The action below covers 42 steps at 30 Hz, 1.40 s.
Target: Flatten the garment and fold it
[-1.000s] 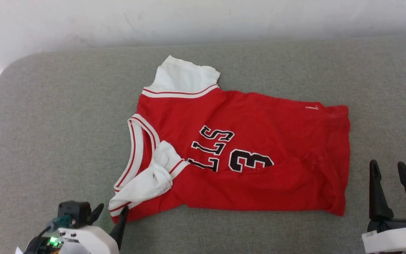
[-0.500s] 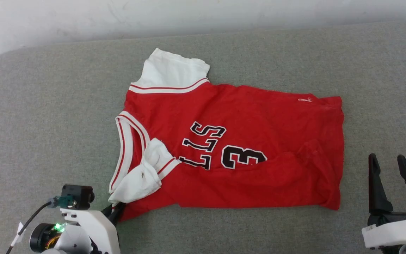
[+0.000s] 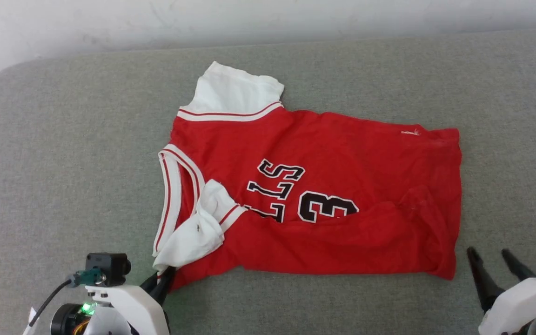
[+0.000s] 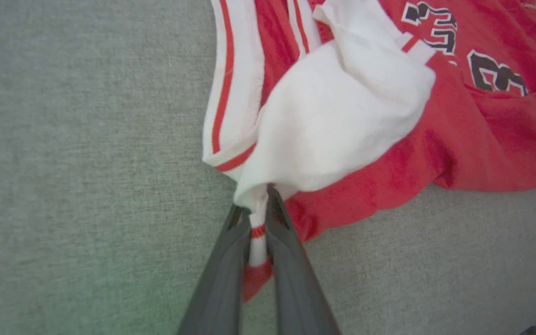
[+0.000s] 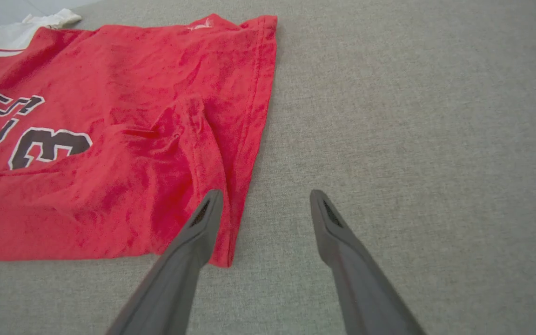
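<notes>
There is one garment [image 3: 342, 186], two tools and one grey cloth-covered table [image 3: 63, 163]. At the lower left, the left tool [image 4: 258, 200] is pinched narrow on the garment's nearest corner. In the left wrist view its two dark fingers [image 4: 221, 270] clamp a strip of white and red cloth between them, where the crumpled sleeve meets the red body. In the head view those fingertips are partly tucked under the cloth, and the white arm behind them is cut off by the bottom edge. The garment lies sideways in the middle of the table, neck to the left and hem to the right. Its striped neck trim [image 3: 168, 195] comes first, then two white sleeves: the far sleeve [image 3: 237, 90] lies flat and pokes toward the wall, while the near sleeve [image 3: 198, 232] is bunched up over the chest. Three black letters [image 3: 277, 188] can be made out; the nearest one is cut short by a fold of red cloth, and anything further is covered by that fold and the near sleeve. One number 3 [image 3: 326, 209] sits just right of them, its lower edge meeting the same fold. A raised crease [image 3: 417, 200] runs near the hem, and a small white mark [image 3: 410, 132] there is too small to read. At the lower right, the right tool [image 3: 487, 253] stands wide with nothing in it, just beside the hem corner, its body cut off by the frame.
</notes>
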Available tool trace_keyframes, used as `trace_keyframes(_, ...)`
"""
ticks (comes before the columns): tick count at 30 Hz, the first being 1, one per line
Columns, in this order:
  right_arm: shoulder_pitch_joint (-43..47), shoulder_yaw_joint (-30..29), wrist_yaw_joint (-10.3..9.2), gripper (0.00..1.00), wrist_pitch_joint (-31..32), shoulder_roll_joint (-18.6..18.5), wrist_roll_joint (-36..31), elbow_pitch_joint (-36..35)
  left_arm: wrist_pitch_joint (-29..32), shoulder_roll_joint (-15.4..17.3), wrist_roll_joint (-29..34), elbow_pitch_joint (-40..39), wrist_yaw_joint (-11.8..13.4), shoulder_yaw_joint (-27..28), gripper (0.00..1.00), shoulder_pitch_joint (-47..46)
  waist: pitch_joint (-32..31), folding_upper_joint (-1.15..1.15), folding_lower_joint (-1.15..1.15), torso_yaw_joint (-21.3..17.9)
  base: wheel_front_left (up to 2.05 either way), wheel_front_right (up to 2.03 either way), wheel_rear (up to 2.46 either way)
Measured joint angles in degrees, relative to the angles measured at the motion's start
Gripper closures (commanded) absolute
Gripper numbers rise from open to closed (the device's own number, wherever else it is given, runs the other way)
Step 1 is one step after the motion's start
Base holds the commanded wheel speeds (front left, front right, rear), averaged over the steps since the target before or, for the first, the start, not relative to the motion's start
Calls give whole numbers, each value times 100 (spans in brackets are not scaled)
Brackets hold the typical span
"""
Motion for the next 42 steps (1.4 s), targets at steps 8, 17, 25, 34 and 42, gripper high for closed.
trace_keyframes(8, 21, 194, 0, 0, 341, 4, 269, 366, 0, -16, 9, -58, 24, -82, 100, 42, -1, 0, 0, 92, 0, 0, 0)
trace_keyframes(17, -237, 255, 0, 0, 314, -1, 346, 1062, 25, -8, 7, -99, 42, -105, 100, 42, 36, 0, 0, 152, 0, 0, 0)
trace_keyframes(25, -573, 387, 9, 100, 401, -11, 432, 1354, 24, 13, -4, -130, 68, -107, 100, 33, 154, 0, -1, 154, 0, 0, 0)
trace_keyframes(34, -693, 80, 11, 100, 327, 30, 439, 1227, -35, 2, -198, -140, 68, -27, 100, -26, 217, 0, -1, 142, 0, 0, 0)
trace_keyframes(42, -640, -525, 8, 100, 832, 23, 268, 200, 136, 69, -709, -794, 122, 320, 100, 271, 101, 0, 0, 78, 0, 0, 0)
